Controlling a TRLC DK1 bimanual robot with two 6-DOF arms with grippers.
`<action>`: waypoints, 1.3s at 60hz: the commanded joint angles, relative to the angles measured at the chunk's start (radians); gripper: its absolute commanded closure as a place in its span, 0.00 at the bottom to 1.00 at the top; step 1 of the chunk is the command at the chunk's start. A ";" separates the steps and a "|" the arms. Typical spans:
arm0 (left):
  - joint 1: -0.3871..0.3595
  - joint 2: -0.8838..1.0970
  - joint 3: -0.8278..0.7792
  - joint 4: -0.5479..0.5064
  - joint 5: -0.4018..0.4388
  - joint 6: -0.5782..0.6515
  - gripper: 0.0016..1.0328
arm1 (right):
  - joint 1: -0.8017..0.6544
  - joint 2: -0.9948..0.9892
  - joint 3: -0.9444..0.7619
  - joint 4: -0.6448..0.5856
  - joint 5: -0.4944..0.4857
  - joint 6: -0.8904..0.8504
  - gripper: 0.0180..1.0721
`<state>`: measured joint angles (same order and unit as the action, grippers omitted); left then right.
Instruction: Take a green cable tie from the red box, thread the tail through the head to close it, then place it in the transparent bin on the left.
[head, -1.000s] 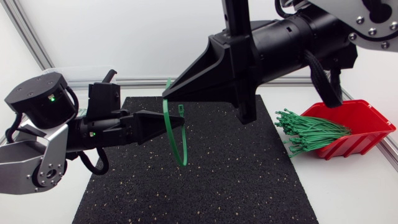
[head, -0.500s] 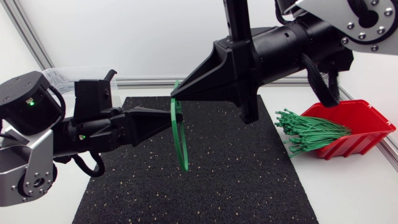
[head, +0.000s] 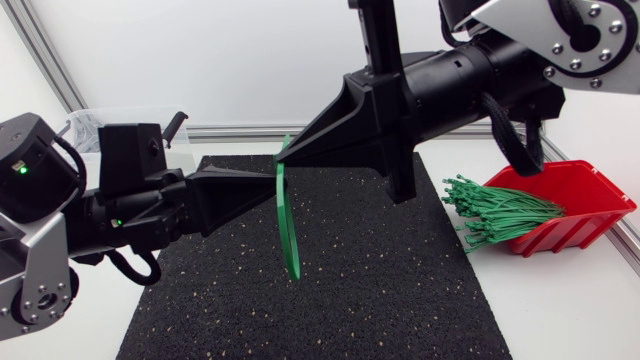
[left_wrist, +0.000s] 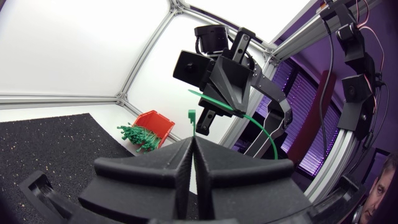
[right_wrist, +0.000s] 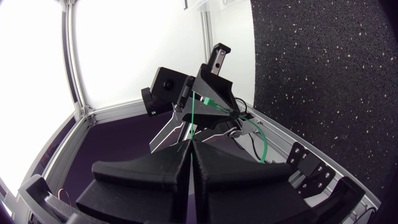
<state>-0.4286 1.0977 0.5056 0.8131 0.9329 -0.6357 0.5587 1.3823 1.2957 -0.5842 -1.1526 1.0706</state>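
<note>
One green cable tie (head: 289, 232) hangs as a narrow loop above the black mat (head: 390, 290), held between both grippers. My left gripper (head: 274, 186) comes from the left and is shut on the tie's head end (left_wrist: 191, 118), which sticks up from its tips (left_wrist: 193, 140). From the right, my right gripper (head: 282, 154) is shut on the thin tail (right_wrist: 194, 118), just above the left tips. In the left wrist view the right gripper (left_wrist: 211, 104) is close ahead, with the tie arcing beside it (left_wrist: 267, 129). The red box (head: 572, 205) holds a bundle of green ties (head: 500, 214).
The transparent bin (head: 84, 126) stands at the back left, mostly hidden behind my left arm. The red box (left_wrist: 155, 123) sits at the mat's right edge, its ties spilling toward the mat. A metal frame rail runs along the table's back.
The tie has turned from an open loop to nearly edge-on. My left arm's body has shifted left and its fingers have rotated. The right gripper has edged slightly right and down.
</note>
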 joint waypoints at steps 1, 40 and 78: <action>-0.007 0.011 0.028 0.020 -0.002 0.027 0.97 | 0.015 0.012 -0.024 -0.016 -0.007 0.022 0.94; 0.001 0.083 0.117 0.020 -0.014 0.044 0.97 | 0.027 0.006 -0.024 -0.014 -0.007 0.022 0.94; -0.004 0.018 0.057 0.018 -0.026 0.042 0.97 | 0.015 -0.037 -0.039 -0.008 -0.007 0.020 0.94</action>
<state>-0.4286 1.1282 0.5861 0.8131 0.9066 -0.6041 0.5743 1.3705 1.2778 -0.5846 -1.1553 1.0706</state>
